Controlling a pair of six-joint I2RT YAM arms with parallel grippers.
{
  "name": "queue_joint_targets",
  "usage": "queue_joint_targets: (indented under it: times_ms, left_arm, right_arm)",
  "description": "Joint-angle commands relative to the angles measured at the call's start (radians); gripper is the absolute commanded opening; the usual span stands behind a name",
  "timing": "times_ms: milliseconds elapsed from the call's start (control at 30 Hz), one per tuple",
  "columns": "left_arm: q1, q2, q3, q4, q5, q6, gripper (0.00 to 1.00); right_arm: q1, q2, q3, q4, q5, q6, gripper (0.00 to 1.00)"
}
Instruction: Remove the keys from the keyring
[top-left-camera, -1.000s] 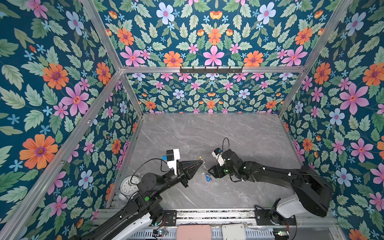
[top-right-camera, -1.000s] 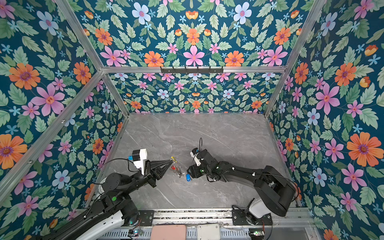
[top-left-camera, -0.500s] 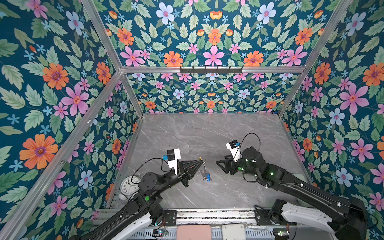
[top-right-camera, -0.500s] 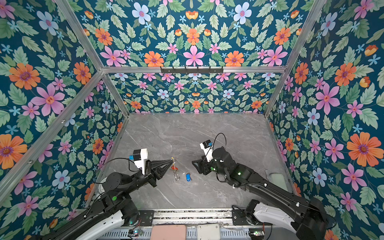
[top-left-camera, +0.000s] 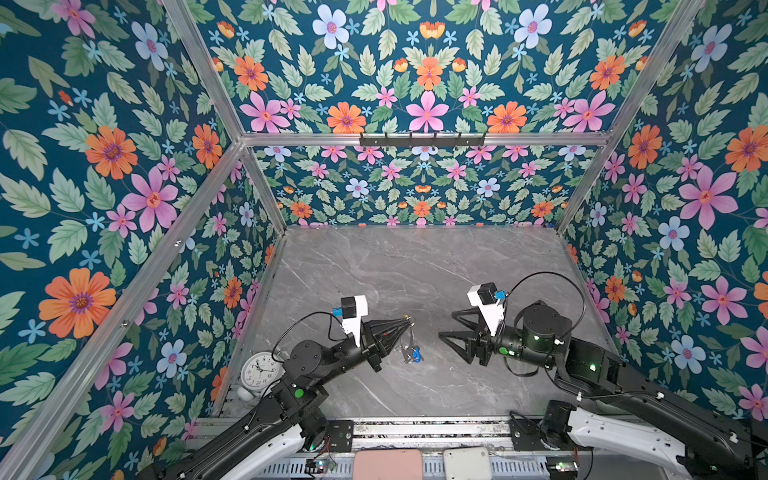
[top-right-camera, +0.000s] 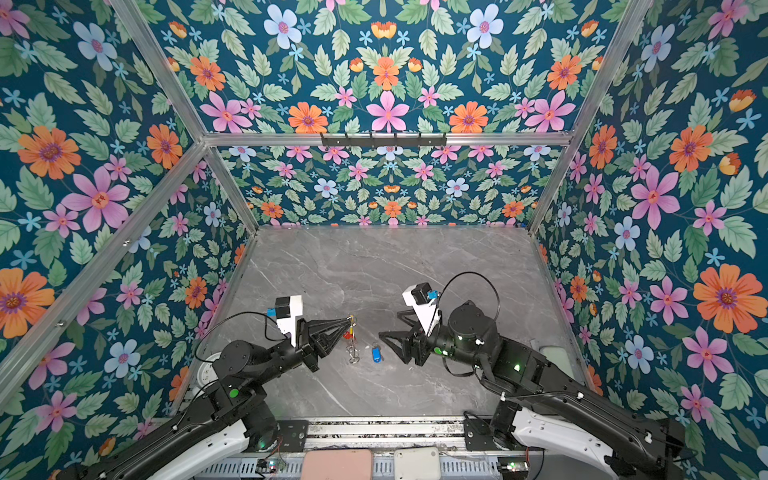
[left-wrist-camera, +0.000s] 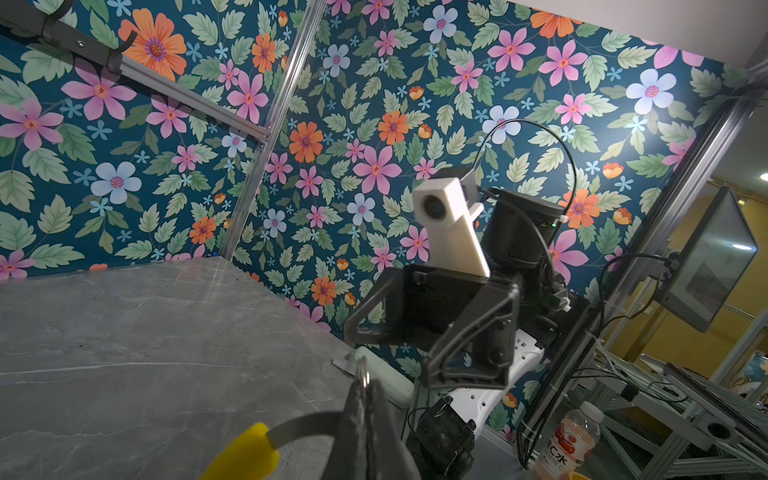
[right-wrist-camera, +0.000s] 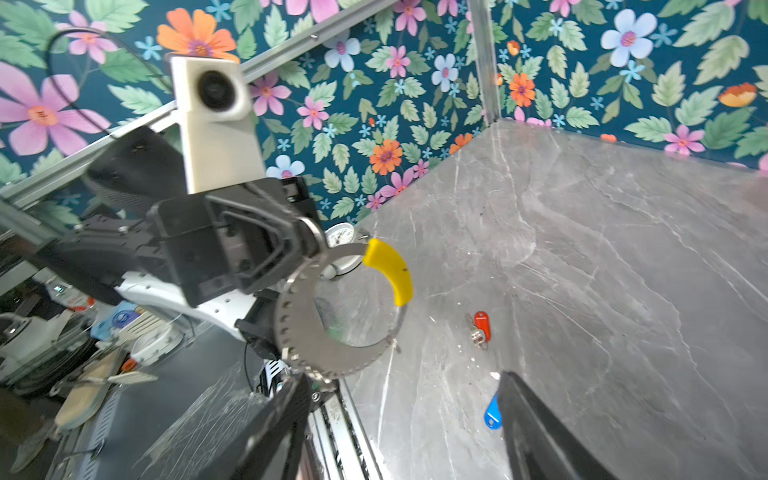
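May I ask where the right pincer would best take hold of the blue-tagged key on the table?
The blue plastic tag, across its long edges, from straight above: it seems to lie flat, both edges exposed, clear of the keyring.

You are looking at a grey stone counter (top-right-camera: 374, 270). Two small keys lie flat on it. The red key (right-wrist-camera: 482, 324) lies near the blue key (top-right-camera: 376, 354), not touching it.

Robot lab test cell: alu-profile frame (top-left-camera: 291, 139) w/ floral wall panels (top-left-camera: 428, 75), marble-look tabletop (top-left-camera: 415, 266), 2 robot arms (top-left-camera: 316, 361) on slotted rail (top-left-camera: 428, 430); outside, monitor (left-wrist-camera: 715, 257), power strip (left-wrist-camera: 528, 357).
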Motion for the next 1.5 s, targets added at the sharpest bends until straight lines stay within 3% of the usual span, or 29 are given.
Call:
queue_joint_targets:
  times_ms: [0, 400, 633, 833, 933, 1067, 1367, 1400, 1467]
  left_arm:
    - [0.001, 0.003, 0.003, 0.039, -0.004, 0.01, 0.0]
    - [0.0, 0.059, -0.007, 0.064, -0.013, 0.004, 0.0]
    - [0.001, 0.069, -0.019, 0.09, -0.021, -0.011, 0.0]
    - [0.0, 0.067, -0.023, 0.101, -0.022, -0.017, 0.0]
    - [0.001, 0.066, -0.025, 0.104, -0.021, -0.019, 0.0]
    - [0.0, 0.069, -0.025, 0.111, -0.014, -0.022, 0.0]
    - [0.001, 0.072, -0.026, 0.107, -0.023, -0.03, 0.0]
    - [0.0, 0.071, -0.025, 0.104, -0.024, -0.03, 0.06]
    - [0.0, 0.068, -0.025, 0.096, -0.03, -0.033, 0.34]
  right_arm:
    - [0.049, 0.001, 0.034, 0.005, 0.052, -0.059, 0.73]
    - [0.164, 0.103, 0.087, 0.057, 0.082, -0.125, 0.73]
    - [0.171, 0.167, 0.073, 0.118, 0.106, -0.131, 0.77]
    - [0.179, 0.205, 0.067, 0.105, 0.259, -0.139, 0.77]
    - [0.18, 0.232, 0.058, 0.103, 0.261, -0.135, 0.77]
    - [0.179, 0.281, 0.058, 0.094, 0.276, -0.123, 0.62]
    - [0.145, 0.273, 0.03, 0.1, 0.254, -0.106, 0.11]
    - [0.139, 0.27, 0.027, 0.098, 0.249, -0.102, 0.07]
    - [0.123, 0.261, 0.022, 0.092, 0.232, -0.095, 0.01]
